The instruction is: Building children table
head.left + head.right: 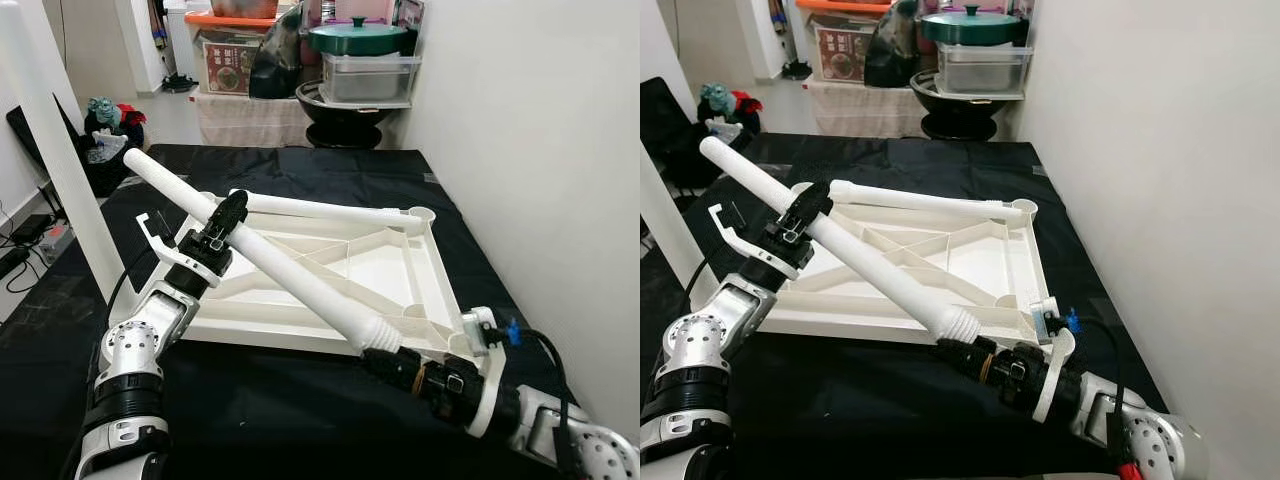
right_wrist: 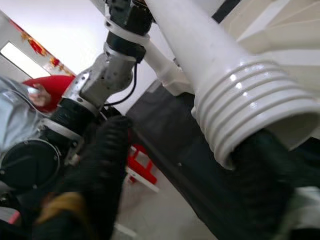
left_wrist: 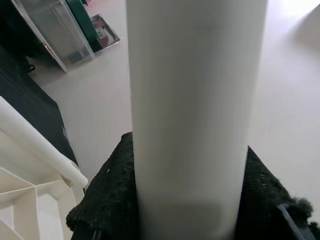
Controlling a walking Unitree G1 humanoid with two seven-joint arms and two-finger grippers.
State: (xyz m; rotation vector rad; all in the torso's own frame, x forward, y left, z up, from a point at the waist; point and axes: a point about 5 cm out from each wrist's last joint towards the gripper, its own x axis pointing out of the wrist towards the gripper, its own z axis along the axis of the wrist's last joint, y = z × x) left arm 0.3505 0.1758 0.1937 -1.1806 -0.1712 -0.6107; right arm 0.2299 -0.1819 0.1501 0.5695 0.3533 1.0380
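A lived-in home, a room corner used for storage. At the far end a green lidded pot (image 1: 358, 36) is stacked on a clear plastic box (image 1: 366, 77), above a black wok (image 1: 340, 108). A printed cardboard box (image 1: 228, 62) is seen to the left of them. Soft toys (image 1: 110, 113) are piled at the far left. A power strip (image 1: 52, 243) lies on the left floor. A black cloth (image 1: 300, 170) is spread over the floor beside a plain white wall (image 1: 540, 150).

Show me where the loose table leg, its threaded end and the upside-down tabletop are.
table leg (image 1: 290, 268), left eye view, middle of its white shaft.
threaded end (image 1: 958, 325), right eye view, ribbed collar near the right end effector.
tabletop (image 1: 425, 270), left eye view, right rim of the upturned frame.
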